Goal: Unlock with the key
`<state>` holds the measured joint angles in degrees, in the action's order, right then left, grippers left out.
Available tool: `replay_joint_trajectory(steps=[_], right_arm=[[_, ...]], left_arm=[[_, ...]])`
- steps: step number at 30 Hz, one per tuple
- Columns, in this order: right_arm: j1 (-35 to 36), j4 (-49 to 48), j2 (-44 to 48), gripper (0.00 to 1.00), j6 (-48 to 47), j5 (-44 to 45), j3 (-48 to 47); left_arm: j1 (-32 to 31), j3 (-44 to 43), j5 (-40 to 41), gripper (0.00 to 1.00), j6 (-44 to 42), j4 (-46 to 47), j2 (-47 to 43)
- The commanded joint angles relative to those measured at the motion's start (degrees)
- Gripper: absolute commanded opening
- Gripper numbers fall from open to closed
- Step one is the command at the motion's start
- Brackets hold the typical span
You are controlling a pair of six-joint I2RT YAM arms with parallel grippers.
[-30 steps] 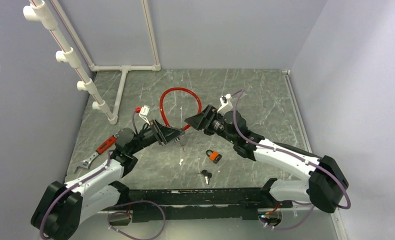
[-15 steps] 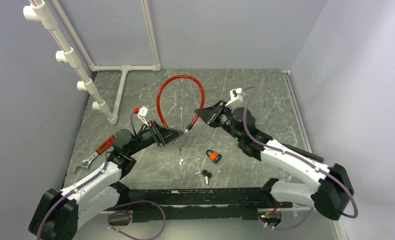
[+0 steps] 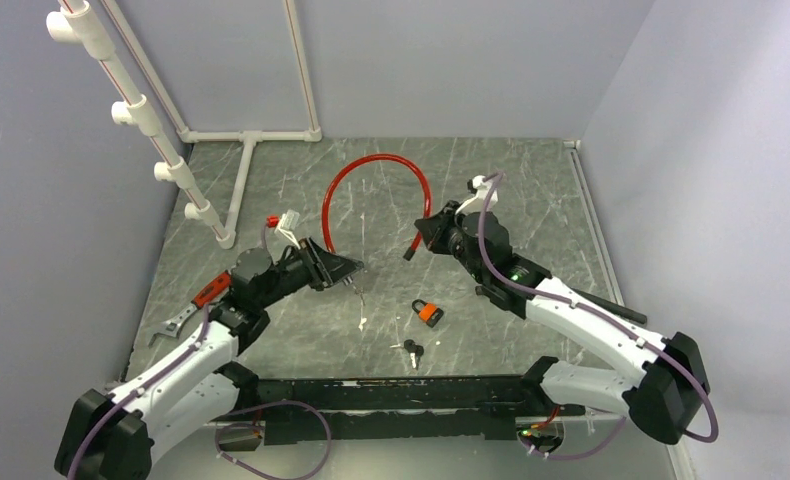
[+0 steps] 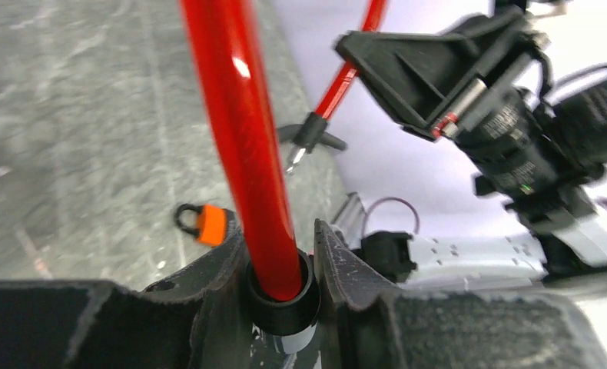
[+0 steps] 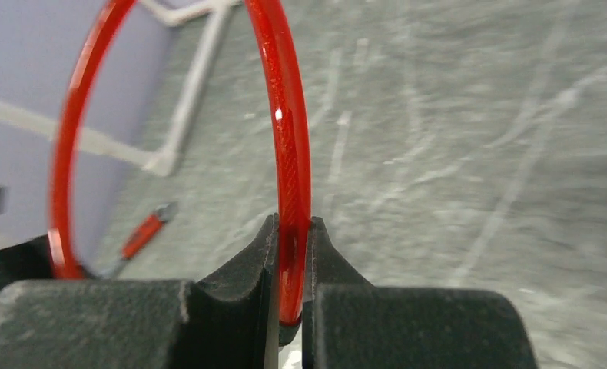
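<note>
Pinching the black lock barrel point(image 4: 283, 304) of the red cable lock point(image 3: 379, 159), my left end effector point(image 3: 343, 268) is pressed together on it. The cable rises straight out from between its fingers point(image 4: 345, 265). The barrel's long axis runs across those fingers, its mouth facing away from my wrist. Its far end is hidden in the grip, so I cannot tell whether a key sits in it.

From there the cable arcs up and over to my right end effector point(image 3: 428, 230), which is clamped on the cable itself just above the pin end point(image 4: 310, 137). That pin hangs to the right of my left end effector, well apart from the barrel, with its tip sloping back down toward it. The two ends are not joined, so I judge the cable lock to be open.

The coming move turns on that gap. The pin belongs to my right arm, the barrel to my left, and their axes are not in line.

Below and between both end effectors, toward my bases, an orange padlock point(image 3: 428, 312) and a set of keys point(image 3: 412, 349) lie on the surface point(image 3: 511, 180), near each other but not touching.
</note>
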<state>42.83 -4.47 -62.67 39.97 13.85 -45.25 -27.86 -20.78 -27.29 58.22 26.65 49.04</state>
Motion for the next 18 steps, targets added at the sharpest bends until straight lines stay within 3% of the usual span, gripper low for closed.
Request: replay_joint_trajectory(steps=[1, 4, 7, 12, 18], right_arm=[[-2.05, 6.64, -0.03, 0.00, -12.57, 16.40, -5.54], [-5.18, 13.86, -5.23, 0.00, -16.28, 16.15, -11.01], [-9.73, 17.35, -9.45, 0.00, -17.27, 11.82, -13.44], [-15.98, 17.32, -14.37, 0.00, -18.62, 4.69, -14.46], [-17.63, 15.24, -24.48, 0.00, -19.47, -0.08, -19.35]], left_arm=[[-0.09, -6.54, 12.69, 0.00, -5.92, -19.47, -2.29], [-0.09, -9.30, 21.20, 0.00, -7.34, -31.02, -0.34], [-0.05, -10.14, 26.46, 0.00, -7.90, -34.51, 3.11], [-0.01, -11.07, 33.02, 0.00, -10.34, -33.40, 10.75], [0.30, -17.94, 35.98, 0.00, -11.95, -32.12, 25.18]])
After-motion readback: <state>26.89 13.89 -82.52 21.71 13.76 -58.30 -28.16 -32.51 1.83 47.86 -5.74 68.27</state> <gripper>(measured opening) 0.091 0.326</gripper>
